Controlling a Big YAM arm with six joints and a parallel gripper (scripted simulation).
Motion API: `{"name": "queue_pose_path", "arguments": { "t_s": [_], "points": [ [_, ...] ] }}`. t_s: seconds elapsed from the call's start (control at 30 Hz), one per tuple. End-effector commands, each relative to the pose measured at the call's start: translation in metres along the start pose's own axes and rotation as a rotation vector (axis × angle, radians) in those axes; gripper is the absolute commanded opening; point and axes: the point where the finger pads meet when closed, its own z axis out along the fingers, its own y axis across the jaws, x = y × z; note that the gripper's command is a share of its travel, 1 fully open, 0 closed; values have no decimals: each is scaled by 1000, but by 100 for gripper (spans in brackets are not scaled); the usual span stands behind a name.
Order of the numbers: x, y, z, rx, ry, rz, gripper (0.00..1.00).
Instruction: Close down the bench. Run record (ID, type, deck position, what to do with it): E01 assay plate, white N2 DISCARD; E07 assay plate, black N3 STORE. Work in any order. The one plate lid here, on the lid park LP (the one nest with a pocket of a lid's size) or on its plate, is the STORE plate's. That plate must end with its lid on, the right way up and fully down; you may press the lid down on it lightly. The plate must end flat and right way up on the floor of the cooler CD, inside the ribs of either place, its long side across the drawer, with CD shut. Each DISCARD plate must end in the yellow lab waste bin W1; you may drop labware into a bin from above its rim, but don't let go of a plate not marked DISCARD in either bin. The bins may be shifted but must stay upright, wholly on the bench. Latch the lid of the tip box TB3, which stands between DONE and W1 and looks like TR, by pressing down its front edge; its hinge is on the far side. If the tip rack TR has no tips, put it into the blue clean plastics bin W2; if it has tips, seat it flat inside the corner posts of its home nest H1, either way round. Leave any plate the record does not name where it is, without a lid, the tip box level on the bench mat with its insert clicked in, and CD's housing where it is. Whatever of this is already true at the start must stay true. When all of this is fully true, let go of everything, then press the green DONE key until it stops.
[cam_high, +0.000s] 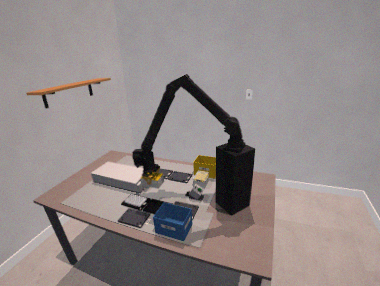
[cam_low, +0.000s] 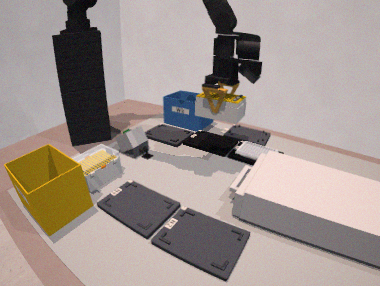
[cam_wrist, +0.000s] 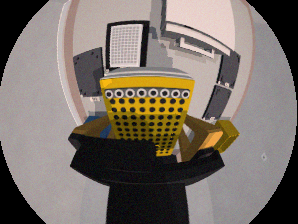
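Observation:
My gripper (cam_high: 150, 174) (cam_low: 218, 98) (cam_wrist: 147, 113) is shut on the tip rack TR (cam_high: 154, 178) (cam_low: 231, 108) (cam_wrist: 149, 111). The rack is a grey box with a yellow holed top. It is held level in the air near the end of the cooler CD (cam_high: 116, 174) (cam_low: 320, 197). In the wrist view one row of holes at the rack's far edge shows pale rings and the rest look dark. The white plate (cam_high: 135, 201) (cam_low: 253, 149) (cam_wrist: 127, 43) and the black plate (cam_high: 153, 205) (cam_low: 210, 142) lie in their nests. The tip box TB3 (cam_high: 201, 176) (cam_low: 100, 165) stands beside the yellow bin W1 (cam_high: 204, 164) (cam_low: 46, 187).
The blue bin W2 (cam_high: 173, 220) (cam_low: 181, 111) stands at the mat's edge. The DONE key block (cam_high: 195, 192) (cam_low: 132, 140) sits by the tip box. Two bare grey nests (cam_low: 139, 206) (cam_low: 201, 241) lie in front of the cooler. The black arm pedestal (cam_high: 234, 177) (cam_low: 82, 85) stands beside the mat.

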Motion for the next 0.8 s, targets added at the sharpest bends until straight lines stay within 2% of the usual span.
{"name": "queue_pose_path", "arguments": {
  "t_s": [0.0,0.2,0.43,0.47,0.53,0.77],
  "points": [
    [-21,13,-5,-3,-28,19,0],
    [-28,30,-10,-6,-38,20,0],
    [-28,43,-6,-4,-30,19,0],
    [-37,48,-20,-11,-55,20,0],
    [-30,51,-7,-5,-32,19,0],
    [-36,71,-9,-7,-36,20,0]
  ]
}}
